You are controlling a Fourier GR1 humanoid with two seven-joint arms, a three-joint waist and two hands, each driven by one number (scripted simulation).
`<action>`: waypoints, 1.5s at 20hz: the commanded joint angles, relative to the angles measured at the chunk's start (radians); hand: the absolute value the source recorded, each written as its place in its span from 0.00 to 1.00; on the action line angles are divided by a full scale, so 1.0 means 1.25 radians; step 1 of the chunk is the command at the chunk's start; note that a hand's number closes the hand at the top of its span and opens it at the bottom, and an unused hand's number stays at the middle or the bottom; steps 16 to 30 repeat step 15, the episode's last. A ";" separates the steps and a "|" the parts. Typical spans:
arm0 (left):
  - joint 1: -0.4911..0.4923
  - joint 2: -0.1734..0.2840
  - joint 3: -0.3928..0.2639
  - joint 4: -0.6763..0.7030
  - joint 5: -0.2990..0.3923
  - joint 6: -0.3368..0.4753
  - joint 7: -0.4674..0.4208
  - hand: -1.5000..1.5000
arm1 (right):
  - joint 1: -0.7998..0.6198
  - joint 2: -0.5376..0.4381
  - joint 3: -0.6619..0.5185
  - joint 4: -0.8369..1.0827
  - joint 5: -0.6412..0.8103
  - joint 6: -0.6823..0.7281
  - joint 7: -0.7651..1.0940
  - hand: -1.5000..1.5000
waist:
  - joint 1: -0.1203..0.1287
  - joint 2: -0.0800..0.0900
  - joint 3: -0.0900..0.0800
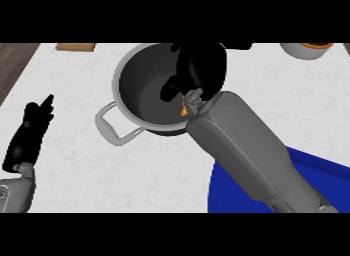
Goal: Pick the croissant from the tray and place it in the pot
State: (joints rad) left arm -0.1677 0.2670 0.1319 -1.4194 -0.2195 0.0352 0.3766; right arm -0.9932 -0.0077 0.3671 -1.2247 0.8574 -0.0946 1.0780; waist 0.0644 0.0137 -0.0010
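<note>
The right hand [196,67] hangs over the pot [134,75], fingers curled downward. Just below them a sliver of orange shows — by my reading the croissant [183,108], pinched there, though most of it is hidden. It sits inside the pot's rim but looks unreleased, so the carry seems done and the letting-go is left. At the near right, the blue tray [333,175] lies partly under the forearm. The left hand [32,131] rests far left, fingers straight. No writing is readable.
</note>
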 commanded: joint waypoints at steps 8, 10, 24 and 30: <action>0.003 0.004 0.007 -0.007 0.004 -0.005 0.020 0.50 | 0.009 0.006 -0.037 0.038 -0.034 -0.515 -0.033 0.00 | -0.011 -0.005 0.002; 0.047 0.013 0.013 -0.040 0.005 -0.008 0.005 0.50 | 0.012 0.006 -0.066 0.049 -0.006 -0.544 -0.039 0.00 | -0.022 -0.011 0.001; 0.031 0.006 0.031 0.010 0.005 0.010 -0.003 0.50 | 0.141 0.006 -0.030 -0.046 0.065 -0.646 -0.019 0.00 | -0.057 -0.015 0.001; 0.031 0.006 0.031 0.010 0.005 0.010 -0.003 0.50 | 0.141 0.006 -0.030 -0.046 0.065 -0.646 -0.019 0.00 | -0.057 -0.015 0.001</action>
